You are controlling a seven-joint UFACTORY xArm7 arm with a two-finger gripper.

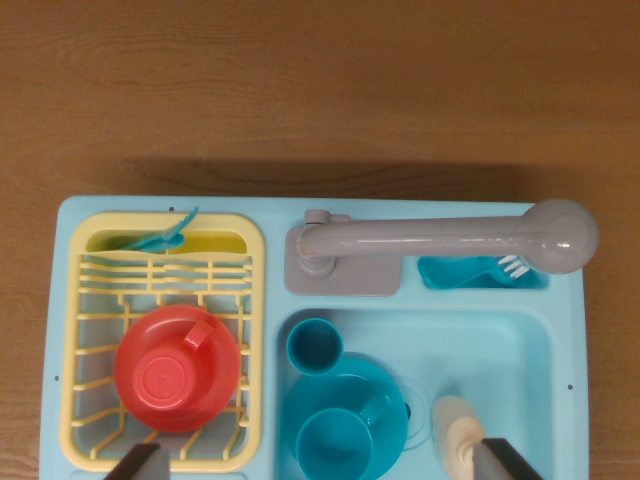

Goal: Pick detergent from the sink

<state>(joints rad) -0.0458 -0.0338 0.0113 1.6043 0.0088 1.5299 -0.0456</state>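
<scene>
Landmark: the light blue toy sink [566,340], seen from straight above, resting on a brown wooden bench [300,90].
Detergent: a cream bottle [458,432] lies in the sink basin near its lower right corner in the wrist view, just right of the drain ring, its lower end cut by the picture's edge.
Hand: only two dark fingertips show at the bottom edge, one [137,463] over the rack's lower left part, the other [505,460] high above the bottle's right side; midpoint of the hand [320,465]. They stand wide apart and hold nothing.
Faucet: a grey faucet [440,240] sits on the sink's back ledge, its spout swung toward the wrist view's right, its round head over the back right corner.
Basin, other contents: a teal pot [345,425] with a handle fills the basin's left half; a small teal cup [315,345] stands just behind it, touching its rim.
Rack: a yellow dish rack [95,300] fills the sink's left side.
In the rack: a red pot [177,368] sits upside down toward the front; a teal utensil [170,237] pokes out of the rack's back compartment.
Back right tray: a teal fork [485,270] lies in a small recess, partly under the faucet head.
</scene>
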